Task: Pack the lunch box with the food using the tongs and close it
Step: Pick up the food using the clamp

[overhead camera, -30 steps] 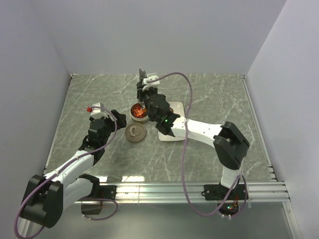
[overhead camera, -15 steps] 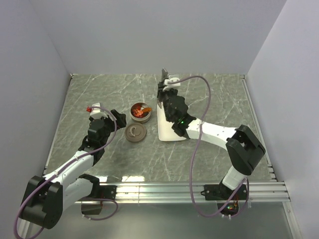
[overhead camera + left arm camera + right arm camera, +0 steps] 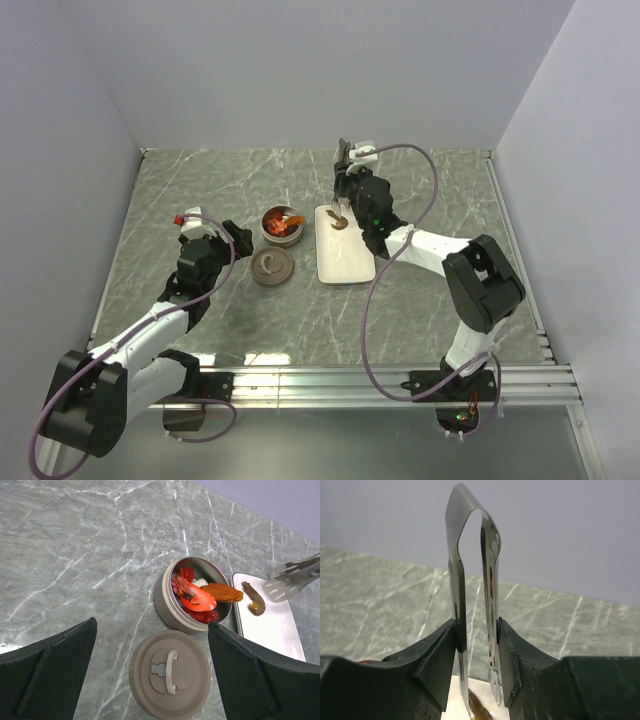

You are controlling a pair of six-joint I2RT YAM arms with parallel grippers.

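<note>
The right gripper (image 3: 477,645) is partly closed and squeezes the two thin arms of the tongs (image 3: 455,560) between its fingers; the bent end of the tongs sticks up, and the tips point down over the far end of the white plate (image 3: 270,630); the tips look empty, and they hang near a small brown shrimp-shaped piece (image 3: 254,602) without touching it. The left gripper (image 3: 151,630) is wide open and holds nothing; it hangs over the table on the left side, looking down at the lunch box (image 3: 162,602) and its lid (image 3: 170,672).

Most of the job looks done; the round tin has food in it, with a red shrimp (image 3: 197,595) on top, an orange piece (image 3: 222,592) leaning on the rim, and more red bits under them. One thing is left to pack, I think: the brown piece on the plate; the rest of the plate is bare. The box is not shut yet; the lid lies flat on the table just beside the tin, handle up.

The table (image 3: 75,540) is grey stone with thin white lines, smooth and flat; plain pale walls (image 3: 300,70) stand on three sides; a metal rail (image 3: 400,380) runs along the near edge by the arm bases.
</note>
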